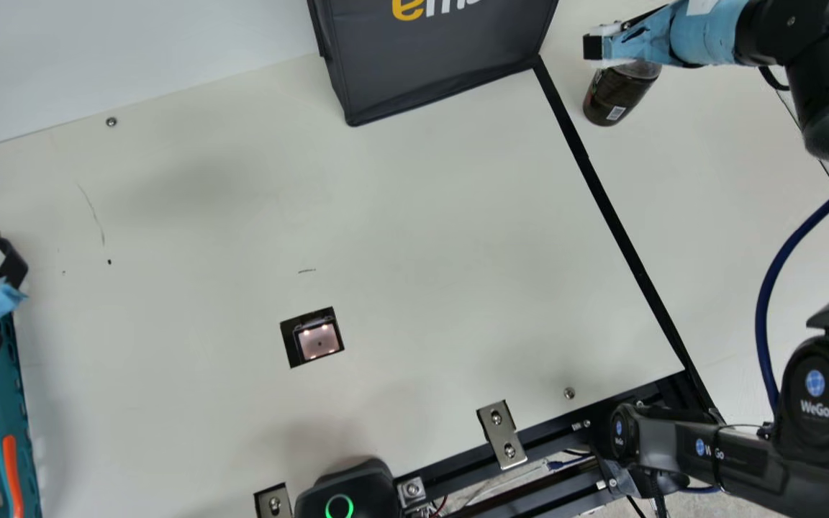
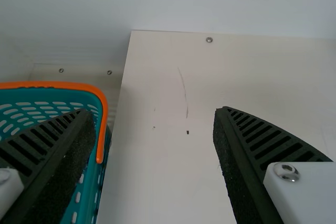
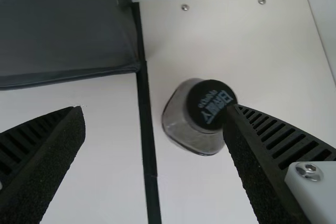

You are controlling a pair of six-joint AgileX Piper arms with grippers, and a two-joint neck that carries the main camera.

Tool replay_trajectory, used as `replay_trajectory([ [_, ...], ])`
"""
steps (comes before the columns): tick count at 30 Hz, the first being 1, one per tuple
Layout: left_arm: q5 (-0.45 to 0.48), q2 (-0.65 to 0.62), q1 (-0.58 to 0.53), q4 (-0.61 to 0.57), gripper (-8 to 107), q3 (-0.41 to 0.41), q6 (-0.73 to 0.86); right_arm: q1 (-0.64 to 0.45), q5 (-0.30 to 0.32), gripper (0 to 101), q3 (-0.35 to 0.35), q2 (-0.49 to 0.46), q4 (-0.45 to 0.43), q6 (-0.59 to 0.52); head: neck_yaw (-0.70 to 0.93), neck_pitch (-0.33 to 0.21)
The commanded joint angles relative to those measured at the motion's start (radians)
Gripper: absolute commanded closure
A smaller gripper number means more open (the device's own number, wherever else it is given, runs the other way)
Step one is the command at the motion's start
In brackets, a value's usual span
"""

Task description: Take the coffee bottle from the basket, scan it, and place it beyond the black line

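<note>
One coffee bottle point(image 1: 619, 97) stands upright beyond the black line point(image 1: 612, 208), on the side away from the scanner point(image 1: 319, 342); you should judge placement as achieved, with clearing of the arm as the step in hand; whether the scan registered cannot be told from these views. CAUTION: the right gripper point(image 3: 155, 110) is over the black line with its fingers spread and nothing clamped; the bottle stands well below them, its cap point(image 3: 209, 103) clear of both fingers. If you lower it while withdrawing it sideways toward the black line, a finger could catch the cap and tip the bottle; a round body on its side could then roll back over the line; keep both fingertips above the cap, as they are now. Do not close the fingers if they are lowered around the bottle; uneven closing could push the bottle toward the black line. Note the dark bag point(image 1: 436, 65) at the far end of the black line; a wide swing there could snag its wall. Your left gripper point(image 2: 154, 114) is well apart from the black line, at the basket point(image 2: 104, 119), fingers parted and empty; lowering it without checking clearance could strike the basket's rim
</note>
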Motion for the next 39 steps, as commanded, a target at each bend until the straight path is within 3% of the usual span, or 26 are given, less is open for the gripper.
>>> replay_trajectory([
  [1,0.000,0.000,0.000,0.000,9,0.000,0.000,0.011,0.000,10,0.006,-0.011,0.003,0.000,-0.002,-0.026],
  [20,0.000,0.000,0.000,0.000,9,0.000,0.000,0.170,-0.016,10,0.100,-0.111,-0.017,0.070,-0.002,-0.026],
  [39,0.000,0.000,0.000,0.000,9,0.000,0.000,0.352,-0.050,10,0.109,-0.122,-0.106,0.231,-0.002,-0.026],
])
